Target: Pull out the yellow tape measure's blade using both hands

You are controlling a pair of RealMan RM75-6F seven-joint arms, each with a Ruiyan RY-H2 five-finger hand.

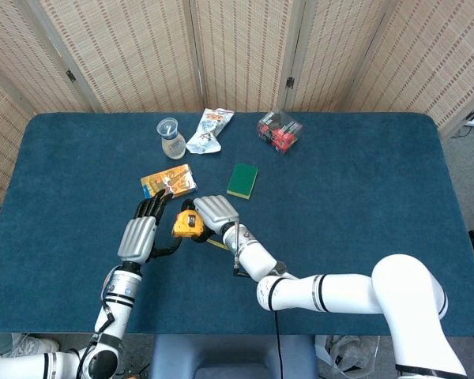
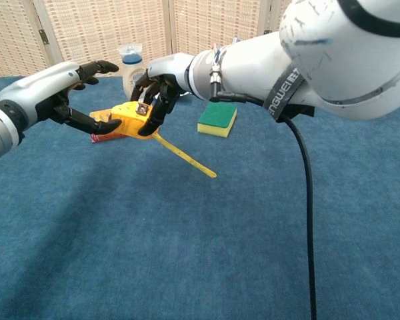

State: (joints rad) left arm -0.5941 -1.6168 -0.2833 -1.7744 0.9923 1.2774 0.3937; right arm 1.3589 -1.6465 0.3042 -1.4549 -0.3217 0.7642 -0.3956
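On the blue table (image 1: 363,197), before the woven screens, the yellow tape measure (image 2: 132,119) is lifted off the cloth near the left-centre. Your right hand (image 2: 157,90) clamps its case from the right side, while your left hand (image 2: 67,100) only touches the other side, fingers apart. The blade (image 2: 184,155) is partly out, and for now your left hand stays by the case.
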